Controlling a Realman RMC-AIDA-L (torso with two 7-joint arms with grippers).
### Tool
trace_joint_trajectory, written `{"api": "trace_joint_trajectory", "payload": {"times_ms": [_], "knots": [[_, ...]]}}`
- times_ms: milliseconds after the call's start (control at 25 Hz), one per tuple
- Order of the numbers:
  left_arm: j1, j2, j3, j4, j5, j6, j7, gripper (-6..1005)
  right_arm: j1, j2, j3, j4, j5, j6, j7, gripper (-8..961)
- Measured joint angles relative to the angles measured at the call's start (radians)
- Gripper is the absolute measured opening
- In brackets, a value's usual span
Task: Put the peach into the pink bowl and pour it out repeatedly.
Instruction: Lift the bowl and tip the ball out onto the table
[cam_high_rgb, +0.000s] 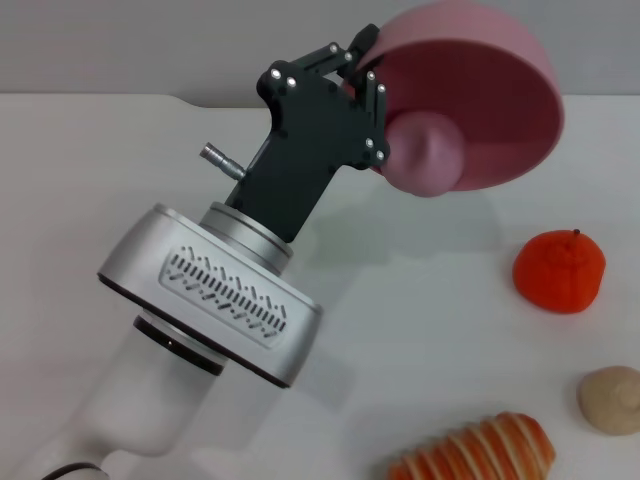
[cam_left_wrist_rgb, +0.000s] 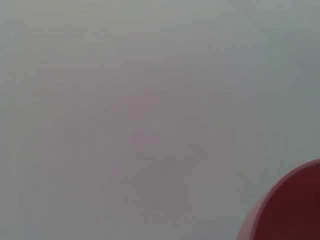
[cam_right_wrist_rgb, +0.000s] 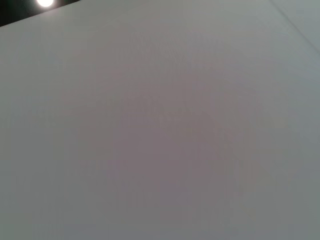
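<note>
While the left gripper (cam_high_rgb: 362, 62) holds the pink bowl (cam_high_rgb: 490, 90) raised and tipped steeply on its side, fingers clamped over the near rim, I note the peach (cam_high_rgb: 428, 152) sitting at the lowest lip of the bowl, just below and beyond the fingertips, on the point of rolling out. The right gripper is out of sight; its wrist view shows only bare surface.

Risks as I judge them:
- The peach, once released, may roll across the table (cam_high_rgb: 420, 290) toward the orange fruit (cam_high_rgb: 559, 271) beyond the gripper, or off reach.
- The rim pinch is narrow; a glossy bowl tilted this far could twist or slip in the fingers.
- The drop height could make the peach bounce.
</note>
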Motion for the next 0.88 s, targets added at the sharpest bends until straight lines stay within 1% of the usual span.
{"api": "trace_joint_trajectory", "payload": {"times_ms": [440, 720, 880], "knots": [[0.0, 0.001, 0.007, 0.005, 0.0, -0.01, 0.024, 39, 0.0, 0.001, 0.0, 0.0, 0.0, -0.003, 0.005, 471], [0.009, 0.002, 0.001, 0.005, 0.0, -0.08, 0.027, 39, 0.002, 0.002, 0.0, 0.003, 0.0, -0.002, 0.005, 471], [0.005, 0.003, 0.001, 0.003, -0.003, -0.082, 0.027, 39, 0.003, 0.002, 0.0, 0.003, 0.0, -0.001, 0.005, 470]]}}
